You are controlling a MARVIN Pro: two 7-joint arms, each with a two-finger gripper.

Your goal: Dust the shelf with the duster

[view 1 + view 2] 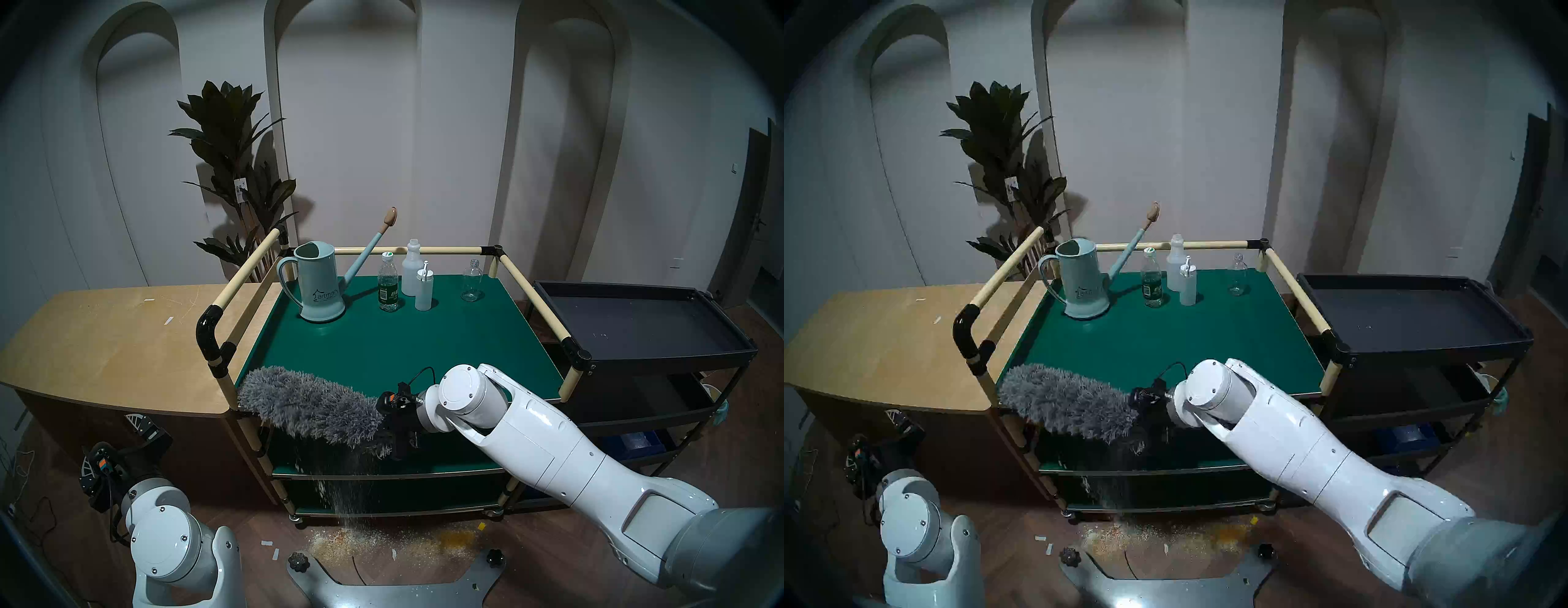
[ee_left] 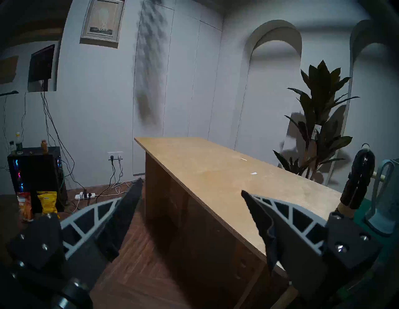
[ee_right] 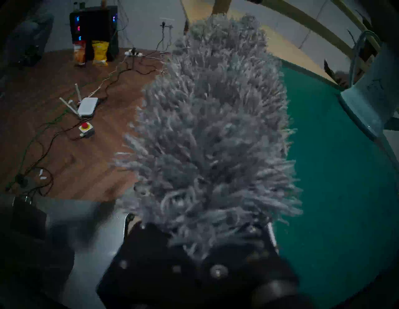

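Note:
The dark-green shelf (image 1: 403, 339) (image 1: 1157, 335) is the top board of the cream-railed cart. The shaggy grey duster (image 1: 309, 403) (image 1: 1068, 401) lies along its front edge, from the front-left corner to the middle, partly overhanging. My right gripper (image 1: 392, 418) (image 1: 1149, 407) is shut on the duster's handle end; the handle is hidden. In the right wrist view the duster (image 3: 211, 133) fills the middle, with the shelf (image 3: 334, 172) to its right. Crumbs (image 1: 339, 488) fall from the front edge. My left gripper (image 1: 123, 446) (image 2: 192, 186) is open and empty, low beside the plywood table.
A pale blue watering can (image 1: 318, 284), a green-labelled bottle (image 1: 388, 282), two white bottles (image 1: 418, 276) and a clear bottle (image 1: 471, 280) stand at the shelf's back. The plywood table (image 1: 106, 339) is left, the black tray cart (image 1: 636, 327) right. Crumbs (image 1: 382, 543) lie on the floor.

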